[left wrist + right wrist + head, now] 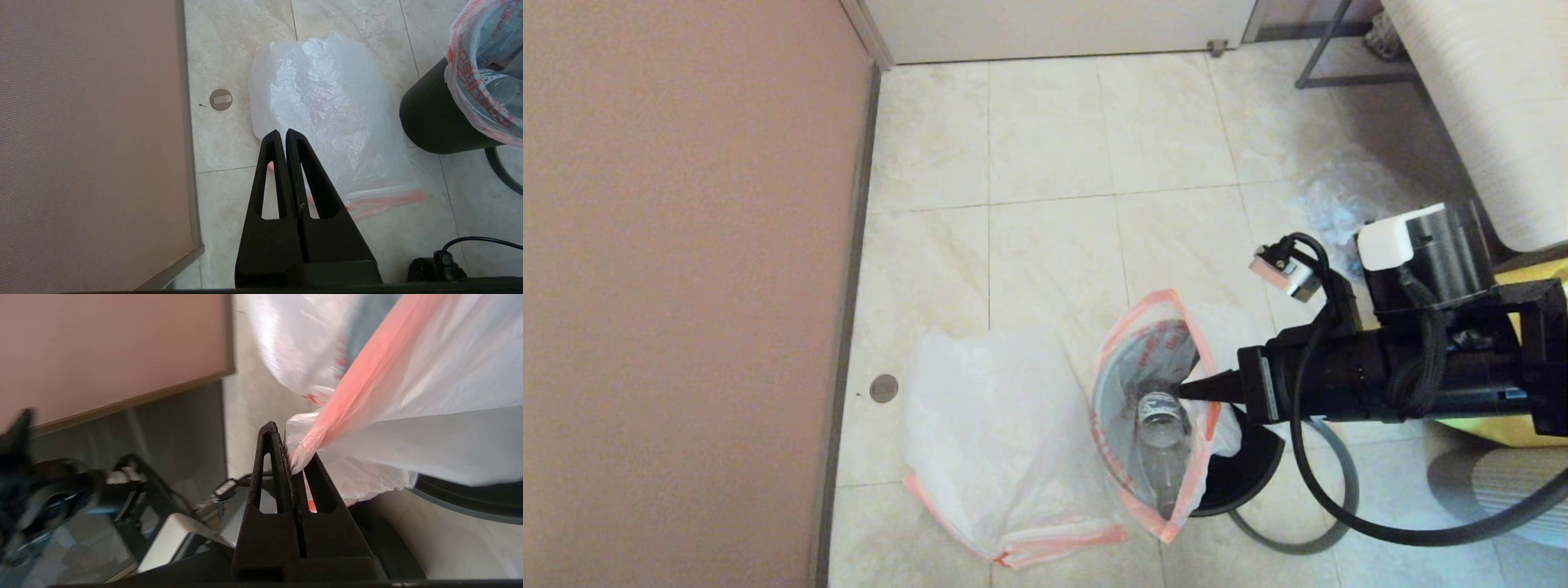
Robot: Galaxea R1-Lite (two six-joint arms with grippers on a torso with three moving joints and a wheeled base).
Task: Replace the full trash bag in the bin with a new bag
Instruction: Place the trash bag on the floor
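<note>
The full trash bag [1123,384] sits in the black bin [1245,478], its pink-orange hem pulled up into a wide open mouth. A clear bottle [1161,441] shows inside it. My right gripper [1186,390] is shut on that hem at the mouth's right side; in the right wrist view the pink hem [327,424] is pinched between its fingers [269,465]. The new bag [988,433] lies flat on the floor left of the bin. My left gripper [283,132] hangs shut and empty above the new bag's [322,106] near edge, left of the bin [437,118].
The bin's grey hoop [1327,523] lies on the floor around the bin's right side. A pink wall [686,286] runs along the left, with a round floor plate [883,388] beside it. Crumpled clear plastic [1347,196] and a yellow bag [1486,429] are at the right.
</note>
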